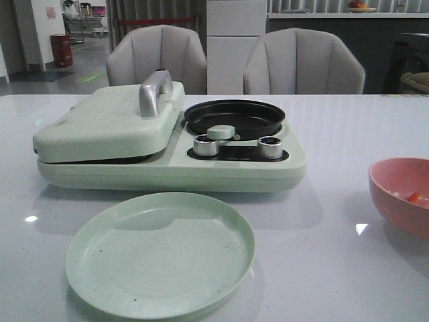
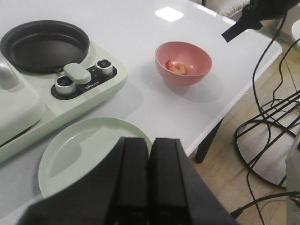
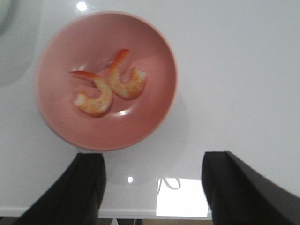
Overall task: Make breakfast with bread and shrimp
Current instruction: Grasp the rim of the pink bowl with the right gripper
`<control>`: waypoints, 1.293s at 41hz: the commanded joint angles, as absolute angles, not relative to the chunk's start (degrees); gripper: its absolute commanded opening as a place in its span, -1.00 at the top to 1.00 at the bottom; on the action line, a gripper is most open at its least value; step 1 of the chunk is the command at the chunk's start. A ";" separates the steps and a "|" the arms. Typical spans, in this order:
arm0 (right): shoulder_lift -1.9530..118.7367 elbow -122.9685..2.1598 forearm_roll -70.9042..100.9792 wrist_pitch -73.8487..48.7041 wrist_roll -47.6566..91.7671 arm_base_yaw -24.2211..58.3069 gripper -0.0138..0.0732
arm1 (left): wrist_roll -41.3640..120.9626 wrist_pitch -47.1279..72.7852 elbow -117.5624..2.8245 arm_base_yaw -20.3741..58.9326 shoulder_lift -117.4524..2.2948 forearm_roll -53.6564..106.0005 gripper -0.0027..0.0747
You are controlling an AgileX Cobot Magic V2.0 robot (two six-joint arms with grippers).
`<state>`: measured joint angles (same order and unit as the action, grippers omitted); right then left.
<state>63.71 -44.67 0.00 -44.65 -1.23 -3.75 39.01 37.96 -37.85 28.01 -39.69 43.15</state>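
Two orange-pink curled shrimp (image 3: 110, 86) lie in a pink bowl (image 3: 61, 51) on the white table. The bowl also shows at the right edge of the front view (image 1: 395, 191) and in the left wrist view (image 2: 192, 56), with shrimp (image 2: 178, 67) inside. My right gripper (image 3: 152, 164) is open and empty, above the table beside the bowl's rim. My left gripper (image 2: 150, 143) is shut and empty, over the near edge of the pale green plate (image 2: 79, 145). No bread is in view. Neither gripper shows in the front view.
A mint-green appliance (image 1: 221, 168) stands mid-table with its left lid (image 1: 107, 121) closed, a black round pan (image 1: 234, 117) on its right side and two silver knobs (image 1: 206, 145). The green plate (image 1: 161, 251) lies in front of it. Two chairs stand behind the table.
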 commanded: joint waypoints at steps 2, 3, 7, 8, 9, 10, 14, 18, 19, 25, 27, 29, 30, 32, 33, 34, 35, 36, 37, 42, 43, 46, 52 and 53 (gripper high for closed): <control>69.09 -47.79 0.42 -40.44 -1.43 -6.31 -0.56 | 38.91 34.25 -39.40 28.39 -39.58 44.39 0.68; 70.59 -48.04 0.42 -39.77 -1.43 -6.43 -0.56 | 38.91 34.25 -39.40 28.39 -39.58 44.39 0.68; 75.40 -49.58 0.47 -37.61 -1.43 -6.61 -0.56 | 38.91 34.25 -39.40 28.39 -39.58 44.39 0.68; 76.85 -49.90 0.47 -36.77 -1.43 -6.61 -0.56 | 38.91 34.25 -39.40 28.39 -39.58 44.39 0.68; 78.22 -50.44 0.47 -36.23 -1.43 -6.66 -0.56 | 38.91 34.25 -39.40 28.39 -39.58 44.39 0.68; 79.28 -50.98 0.47 -35.58 -1.43 -6.66 -0.56 | 38.91 34.25 -39.40 28.39 -39.58 44.39 0.68; 83.89 -52.70 0.47 -32.97 -1.43 -6.66 -0.56 | 38.91 34.25 -39.40 28.39 -39.58 44.39 0.68; 87.79 -54.19 0.47 -30.46 -1.43 -6.66 -0.56 | 38.91 34.25 -39.40 28.39 -39.58 44.39 0.68; 88.66 -54.45 0.47 -30.11 -1.43 -6.66 -0.56 | 38.91 34.25 -39.40 28.39 -39.58 44.39 0.68; 93.73 -56.40 0.47 -29.99 -0.98 -6.66 -0.52 | 38.91 34.25 -39.40 28.39 -39.58 44.39 0.68; 94.62 -56.69 0.47 -30.13 -1.01 -6.66 -0.40 | 38.91 34.36 -39.40 28.39 -39.58 44.39 0.68; 94.80 -56.74 0.47 -30.05 -1.01 -6.66 -0.26 | 38.91 34.36 -39.40 28.39 -39.58 44.39 0.68; 94.80 -56.74 0.47 -29.99 -1.01 -6.66 -0.15 | 38.91 34.36 -39.40 28.39 -39.58 44.39 0.68; 94.58 -56.87 0.47 -29.88 -1.01 -6.66 0.03 | 38.91 34.36 -39.40 28.39 -39.58 44.39 0.68; 94.59 -57.04 0.47 -29.88 -1.01 -6.66 0.13 | 38.91 34.36 -39.40 28.39 -39.58 44.39 0.68; 94.59 -57.19 0.47 -29.88 -1.01 -6.66 0.20 | 38.91 34.36 -39.40 28.39 -39.58 44.39 0.68; 94.59 -57.28 0.47 -29.88 -1.01 -6.66 0.28 | 38.91 34.36 -39.40 28.39 -39.58 44.39 0.68; 94.59 -57.46 0.47 -29.97 -1.01 -6.66 0.35 | 38.91 34.26 -39.40 28.39 -39.58 44.39 0.68; 94.59 -57.55 0.47 -30.11 -1.01 -6.66 0.39 | 38.91 34.26 -39.40 28.39 -39.58 44.39 0.68; 93.91 -57.62 0.47 -30.26 -0.95 -6.66 0.57 | 38.91 34.26 -39.40 28.39 -39.58 44.39 0.68; 93.43 -57.62 0.47 -30.26 -0.95 -6.61 0.59 | 38.91 34.26 -39.40 28.39 -39.58 44.39 0.68; 91.62 -57.68 0.40 -30.27 0.00 -6.12 0.64 | 38.91 34.26 -39.40 28.39 -39.58 44.39 0.68; 87.10 -61.06 0.00 -30.52 3.20 -3.02 0.65 | 38.91 34.48 -39.40 28.39 -39.58 44.39 0.68; 86.49 -62.01 -0.59 -30.78 3.48 -2.31 0.65 | 38.91 34.48 -39.40 28.39 -39.58 44.39 0.68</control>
<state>91.28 -57.91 0.00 -32.72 1.29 -4.15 39.01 37.78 -37.85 28.01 -39.69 42.60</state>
